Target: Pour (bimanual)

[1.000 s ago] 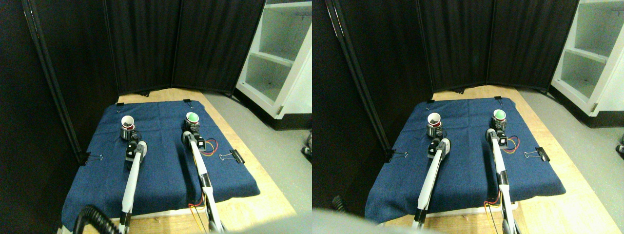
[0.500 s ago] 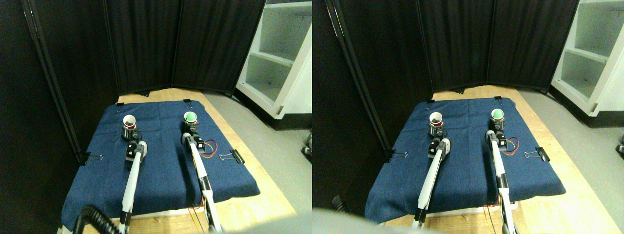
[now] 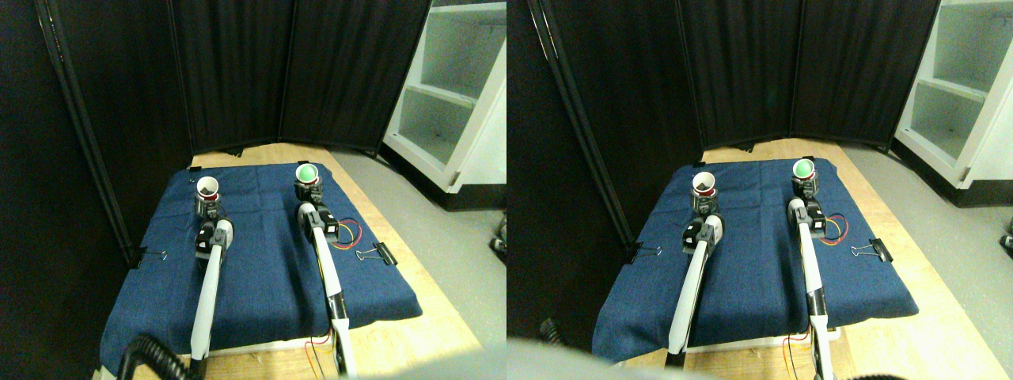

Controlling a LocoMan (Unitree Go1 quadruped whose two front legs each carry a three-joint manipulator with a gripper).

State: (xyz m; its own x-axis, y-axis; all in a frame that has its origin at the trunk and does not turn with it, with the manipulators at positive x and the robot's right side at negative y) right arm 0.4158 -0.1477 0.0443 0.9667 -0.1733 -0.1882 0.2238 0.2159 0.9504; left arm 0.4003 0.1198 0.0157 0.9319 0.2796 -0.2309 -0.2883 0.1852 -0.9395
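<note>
The blue cloth (image 3: 269,261) is the largest thing in play, spread over a wooden board (image 3: 411,332) and pinned at its edges by binder clips (image 3: 378,254), presumably so it stays flat under the work. Both pale manipulators reach across it from the near edge. At the tip of the left gripper (image 3: 207,209) sits the red cup (image 3: 208,190), white inside with something dark at the bottom; at the tip of the right gripper (image 3: 305,193) sits the green cup (image 3: 307,173). Each cup is upright, rim facing up, and appears raised off the cloth, which suits carrying before a pour. The two cups are well apart, so the step in hand looks like lifting, with bringing them together and tilting one not yet done. Whether the fingers pinch the cups or merely flank them cannot be told at this size. No brand, label or writing can be read anywhere.
</note>
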